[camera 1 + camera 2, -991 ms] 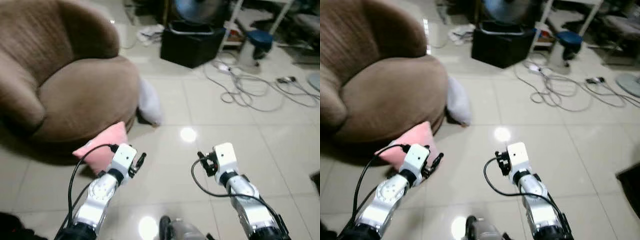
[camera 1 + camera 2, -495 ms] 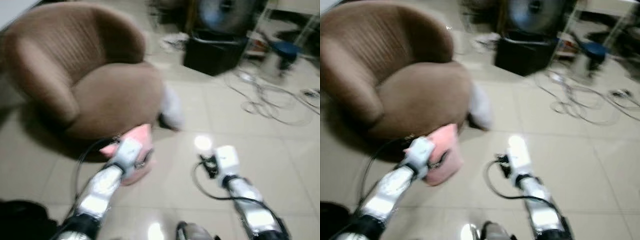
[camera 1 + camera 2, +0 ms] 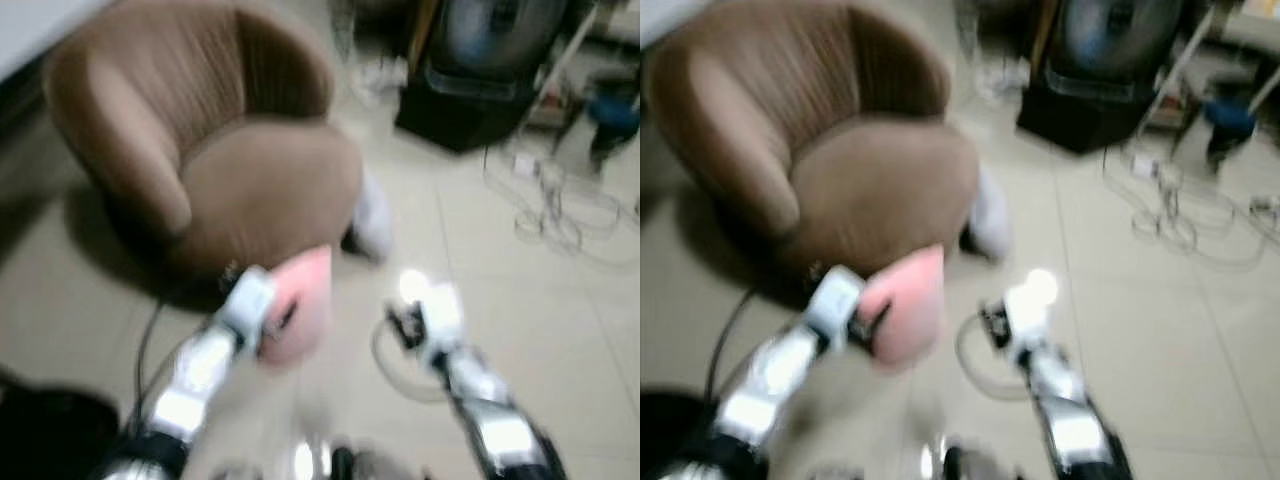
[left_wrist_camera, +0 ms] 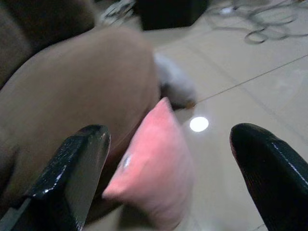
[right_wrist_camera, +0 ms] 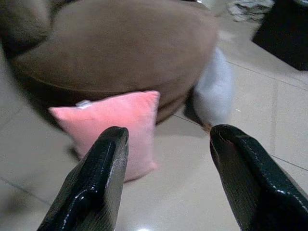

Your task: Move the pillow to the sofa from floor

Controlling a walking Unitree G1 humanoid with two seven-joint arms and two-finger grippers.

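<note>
- The brown sofa (image 3: 210,150), a rounded armchair shape, sits on the far left of the tiled floor (image 3: 560,300).
- The black box (image 3: 470,95) stands far right of the sofa, with loose cables (image 3: 550,205) on the floor to its right.
- The pink pillow (image 5: 118,127) lies on the floor, leaning against the sofa's near front edge; a white pillow (image 5: 216,91) rests just to its right.
- The left arm reaches forward, its left gripper (image 4: 168,168) right in front of the pink pillow, fingers (image 4: 72,168) spread wide apart.
- The right arm extends forward over bare floor, right gripper (image 5: 168,173) aimed at the pillow, fingers (image 5: 101,178) apart.
</note>
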